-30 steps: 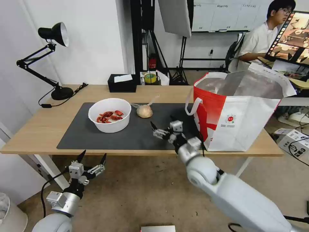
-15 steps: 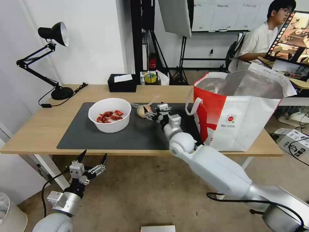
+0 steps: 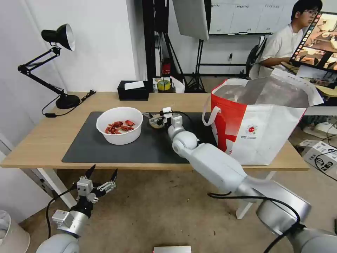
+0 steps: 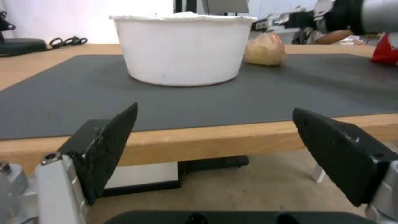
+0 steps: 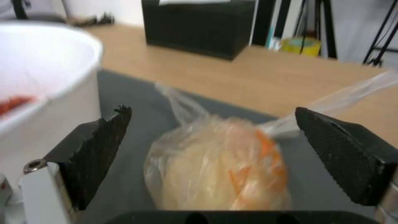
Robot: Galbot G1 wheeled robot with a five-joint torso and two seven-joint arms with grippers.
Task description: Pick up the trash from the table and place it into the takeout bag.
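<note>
Nearest to me, low in the bottom left of the head view, my left tool (image 3: 101, 175) hangs below the worktop's front edge with its two black fingers spread wide and nothing between them. From its wrist camera I look between those fingers (image 4: 108, 146) at the light-wood edge of the worktop (image 4: 215, 137) and the dark mat (image 4: 62, 93) beyond it.

My right arm reaches from the lower right of the head view up across the mat to its middle. The right tool (image 3: 157, 120) sits at the knotted bag (image 3: 154, 122) with the beige lump, its fingers spread on either side of the bag. In the right wrist view the bag (image 5: 219, 168) lies on the mat between the two black fingers (image 5: 93, 152); I cannot tell whether either finger touches the plastic.

Just left of the bag on the mat stands the white bowl (image 3: 119, 125) with red shells inside. At the right end of the worktop (image 3: 42, 140), the takeout bag (image 3: 261, 123) stands upright, mouth open, foil lining showing, red side panel and loop handle facing the mat.

Farther back, centre of the frame, a black tissue box (image 3: 133, 90) rests near the worktop's far edge, and a black desk lamp (image 3: 52, 63) stands at the far left corner.
</note>
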